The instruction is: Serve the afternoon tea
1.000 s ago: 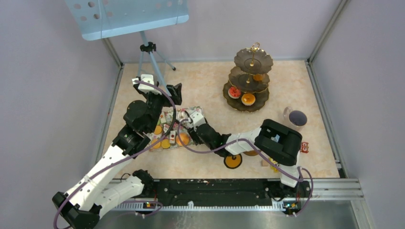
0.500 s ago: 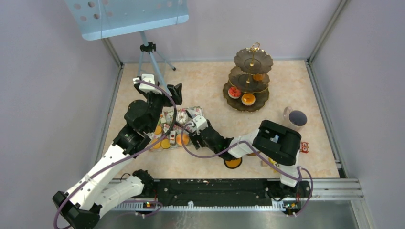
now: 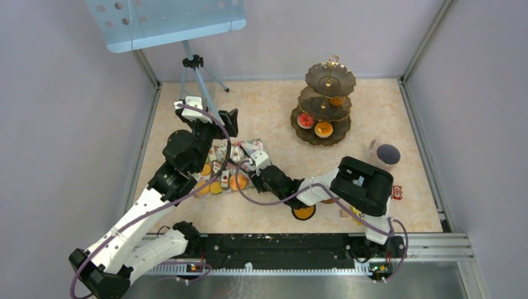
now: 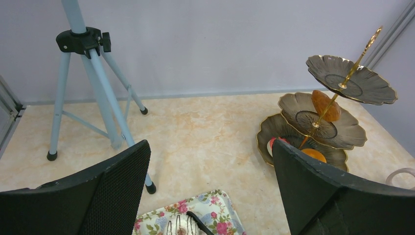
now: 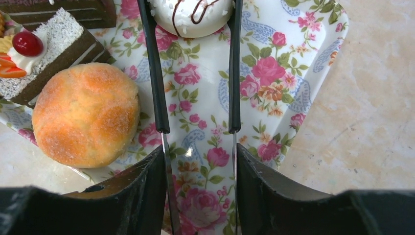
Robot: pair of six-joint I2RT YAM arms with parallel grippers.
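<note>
My right gripper (image 5: 200, 166) is shut on a pair of metal tongs (image 5: 155, 73). The tongs' black tips flank a white chocolate-drizzled pastry (image 5: 191, 14) on the floral tray (image 5: 274, 68). An orange sugared bun (image 5: 85, 115) and a dark cake slice (image 5: 49, 44) lie to its left. My left gripper (image 4: 210, 152) hangs open and empty above the tray's far end (image 4: 215, 215). The three-tier stand (image 3: 327, 103) holds a red round (image 3: 306, 120) and an orange round (image 3: 324, 129) on the bottom tier, and an orange pastry (image 4: 323, 104) on the middle tier.
A blue tripod (image 4: 98, 83) stands at the back left, close to my left gripper. A grey mug (image 3: 386, 154) sits right of the stand. An orange-brown saucer (image 3: 304, 210) lies under my right arm. The owl block (image 3: 396, 193) is at the right.
My right gripper with the tongs shifted slightly over the tray's right end, and the tongs closed in around the white pastry. The left arm has not moved.
</note>
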